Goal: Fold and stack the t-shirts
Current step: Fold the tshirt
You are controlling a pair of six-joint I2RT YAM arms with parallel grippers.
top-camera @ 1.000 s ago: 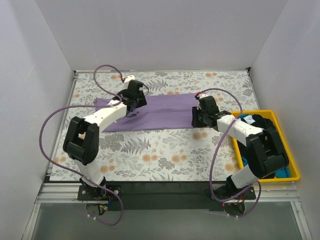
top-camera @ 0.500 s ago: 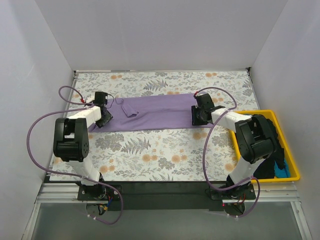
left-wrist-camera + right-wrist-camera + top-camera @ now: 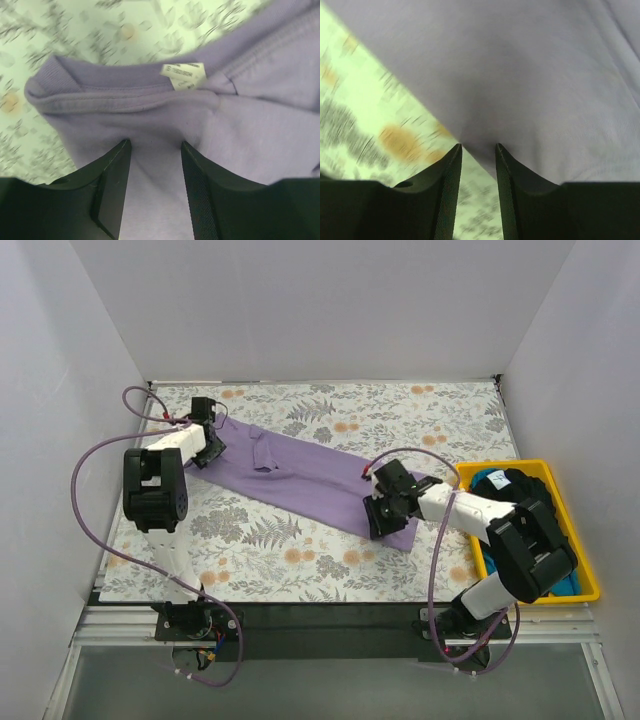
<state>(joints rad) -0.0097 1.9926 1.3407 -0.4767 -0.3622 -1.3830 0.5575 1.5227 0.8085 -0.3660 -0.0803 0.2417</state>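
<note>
Your left gripper (image 3: 152, 150) is open over the shirt (image 3: 300, 475) just below its collar (image 3: 115, 92), and your right gripper (image 3: 478, 150) rests part open near the edge at the other end. The shirt lies stretched slantwise on the table (image 3: 300, 555). Both bites look shallow, so a hard pull could slip the cloth free and bunch it. The label (image 3: 184, 76) carries print that seems too blurred to read.

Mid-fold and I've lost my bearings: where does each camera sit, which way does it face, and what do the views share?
Top external: above and behind the bases, looking down on the table, both arms, purple shirt, yellow tray.
Left wrist: on the left arm, looking along its fingers at the shirt's collar and label.
Right wrist: on the right arm, looking past its fingers at the shirt's edge and the table.
Shared: all three show the shirt, pinched by neither gripper.
</note>
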